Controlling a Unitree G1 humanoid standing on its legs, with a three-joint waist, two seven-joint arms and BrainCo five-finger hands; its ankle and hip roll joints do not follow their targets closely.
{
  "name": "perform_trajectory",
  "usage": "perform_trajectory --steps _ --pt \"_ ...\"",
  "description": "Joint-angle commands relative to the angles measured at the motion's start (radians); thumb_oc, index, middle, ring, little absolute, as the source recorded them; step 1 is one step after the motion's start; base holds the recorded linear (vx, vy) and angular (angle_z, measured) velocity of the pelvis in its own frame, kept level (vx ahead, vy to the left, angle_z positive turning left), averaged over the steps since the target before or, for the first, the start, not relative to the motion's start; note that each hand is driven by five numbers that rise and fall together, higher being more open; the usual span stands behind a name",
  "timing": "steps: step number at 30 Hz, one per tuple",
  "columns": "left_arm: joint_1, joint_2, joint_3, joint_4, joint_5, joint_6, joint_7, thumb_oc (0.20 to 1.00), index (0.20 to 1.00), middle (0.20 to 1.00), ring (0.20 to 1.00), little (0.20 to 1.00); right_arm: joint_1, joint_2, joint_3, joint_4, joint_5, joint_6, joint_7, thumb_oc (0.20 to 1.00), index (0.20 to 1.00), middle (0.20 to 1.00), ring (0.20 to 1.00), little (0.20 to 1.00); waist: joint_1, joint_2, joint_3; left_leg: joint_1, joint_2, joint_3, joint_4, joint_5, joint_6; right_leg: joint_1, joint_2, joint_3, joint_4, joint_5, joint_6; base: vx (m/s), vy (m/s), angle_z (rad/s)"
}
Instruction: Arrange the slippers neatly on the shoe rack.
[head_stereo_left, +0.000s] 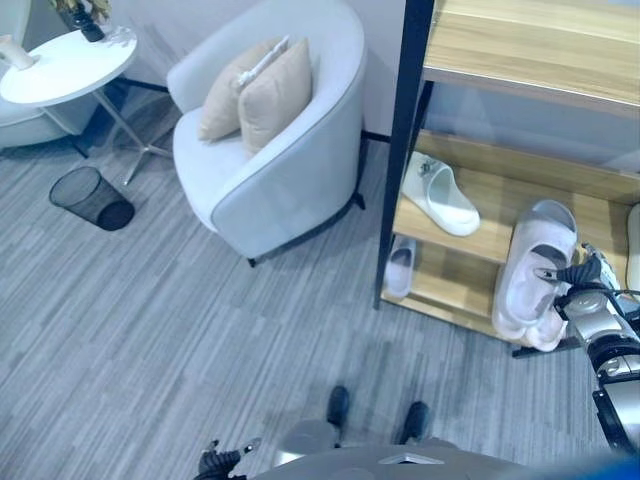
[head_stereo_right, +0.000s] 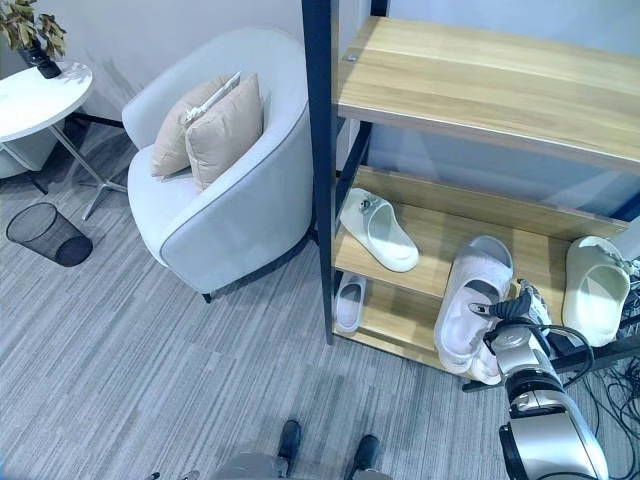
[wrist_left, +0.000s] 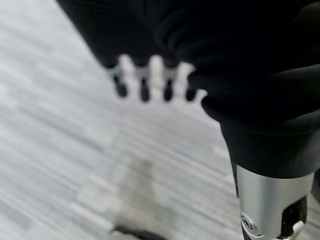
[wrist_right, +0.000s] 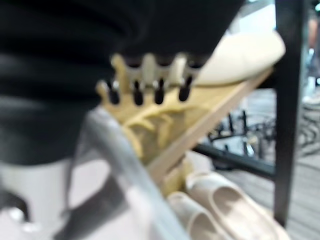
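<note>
The shoe rack, wooden shelves in a dark frame, stands at about two o'clock from the robot. On its middle shelf a white slipper lies toward the left end, a pale cream slipper sits at the right end, and between them a light pink slipper leans over the shelf's front edge, its heel hanging down toward the lower shelf. The right hand is up against that pink slipper at about four o'clock in the view; from its wrist view the fingers reach out fairly straight over the wooden shelf edge, with a slipper close by the palm, but I cannot tell whether the hand is clasping it. A further small pale slipper lies on the lowest shelf at the left end, and more pale slippers show lower down in the right wrist view. The left hand hangs low over the grey floor, fingers loosely extended and holding nothing. At about eleven o'clock a grey armchair carries two beige cushions, with a white round surface and a black mesh bin further left.
</note>
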Motion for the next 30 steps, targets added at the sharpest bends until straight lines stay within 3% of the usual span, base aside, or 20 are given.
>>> perform_trajectory --steps 1,2,3,4,6,7,16,20,22,26,30 --pt "-0.017 0.013 -0.003 0.052 0.019 -0.016 0.000 1.000 1.000 1.000 1.000 1.000 -0.062 -0.037 0.047 0.002 -0.052 0.002 -0.034 1.000 1.000 1.000 1.000 1.000 0.021 -0.039 -0.013 -0.032 -0.019 -0.004 0.004 -0.078 -0.028 0.061 -0.049 0.061 0.012 -0.090 0.076 0.03 0.006 0.00" --pt "-0.018 0.013 -0.008 0.045 0.019 -0.020 -0.001 1.000 1.000 1.000 1.000 1.000 -0.068 -0.041 0.045 -0.010 -0.061 0.006 -0.046 1.000 1.000 1.000 1.000 1.000 0.023 -0.037 -0.010 -0.035 -0.019 -0.007 0.004 -0.077 -0.028 0.058 -0.050 0.059 0.013 -0.090 0.076 0.03 0.008 0.01" --pt "-0.020 0.013 -0.012 0.038 0.017 -0.023 -0.001 1.000 1.000 1.000 1.000 1.000 -0.071 -0.046 0.040 -0.021 -0.064 0.011 -0.053 0.802 0.802 0.802 0.802 0.802 0.023 -0.035 -0.006 -0.038 -0.020 -0.009 0.004 -0.076 -0.028 0.056 -0.051 0.058 0.014 -0.090 0.075 0.00 0.000 0.00" --pt "-0.023 0.013 -0.015 0.032 0.017 -0.025 -0.001 1.000 1.000 1.000 1.000 1.000 -0.074 -0.048 0.037 -0.032 -0.070 0.014 -0.058 0.495 0.495 0.495 0.495 0.495 0.025 -0.033 -0.004 -0.040 -0.020 -0.011 0.004 -0.076 -0.027 0.055 -0.051 0.057 0.014 -0.091 0.075 0.00 0.000 0.00" --pt "-0.026 0.011 -0.025 0.023 0.021 -0.027 -0.002 1.000 1.000 1.000 1.000 1.000 -0.073 -0.052 0.024 -0.072 -0.083 0.018 -0.081 0.250 0.250 0.250 0.250 0.250 0.024 -0.031 0.000 -0.041 -0.021 -0.012 0.004 -0.077 -0.027 0.055 -0.054 0.053 0.017 -0.092 0.075 0.01 0.005 0.06" --pt "-0.023 0.008 -0.031 0.018 0.023 -0.026 -0.006 1.000 1.000 1.000 1.000 1.000 -0.073 -0.049 0.022 -0.098 -0.099 0.025 -0.084 0.200 0.200 0.200 0.200 0.200 0.024 -0.029 0.001 -0.040 -0.022 -0.011 0.004 -0.078 -0.026 0.056 -0.054 0.055 0.017 -0.092 0.075 0.01 0.002 0.06" --pt "-0.018 -0.001 -0.041 0.013 0.053 -0.017 -0.028 1.000 1.000 1.000 1.000 1.000 0.018 -0.019 -0.052 -0.250 -0.136 0.020 -0.146 0.200 0.200 0.200 0.200 0.200 0.006 -0.024 0.003 -0.021 -0.016 0.000 0.004 -0.089 -0.023 0.065 -0.052 0.066 0.024 -0.100 0.072 0.00 0.000 0.00" --pt "-0.028 -0.003 -0.021 0.015 0.067 -0.019 -0.027 1.000 1.000 1.000 1.000 1.000 0.175 0.038 -0.112 -0.442 -0.155 -0.073 -0.211 0.200 0.200 0.200 0.200 0.200 -0.016 -0.033 -0.008 0.003 -0.008 0.014 0.004 -0.099 -0.023 0.081 -0.045 0.080 0.029 -0.109 0.069 -0.01 -0.002 -0.08" --pt "-0.064 -0.017 0.007 0.034 0.034 -0.013 -0.018 1.000 1.000 1.000 1.000 1.000 0.253 0.055 -0.128 -0.557 -0.157 -0.115 -0.159 0.200 0.200 0.200 0.200 0.200 -0.042 -0.036 -0.026 0.024 -0.003 0.023 0.004 -0.110 -0.023 0.091 -0.041 0.089 0.031 -0.114 0.070 0.04 0.007 -0.09" --pt "-0.056 -0.045 0.020 -0.003 -0.008 -0.035 0.001 1.000 1.000 1.000 1.000 1.000 0.464 0.118 -0.143 -0.688 -0.156 -0.211 -0.152 0.200 0.200 0.200 0.200 0.200 -0.065 -0.046 -0.063 0.087 0.010 0.038 0.004 -0.134 -0.022 0.134 -0.033 0.104 0.057 -0.150 0.064 0.08 -0.010 -0.30" --pt "-0.047 -0.042 0.048 -0.031 -0.028 -0.049 0.007 1.000 1.000 1.000 1.000 1.000 0.592 0.164 -0.132 -0.703 -0.144 -0.236 -0.098 0.200 0.200 0.200 0.200 0.200 -0.074 -0.053 -0.075 0.140 0.018 0.047 0.004 -0.152 -0.020 0.165 -0.032 0.115 0.088 -0.176 0.062 0.06 -0.011 -0.13"
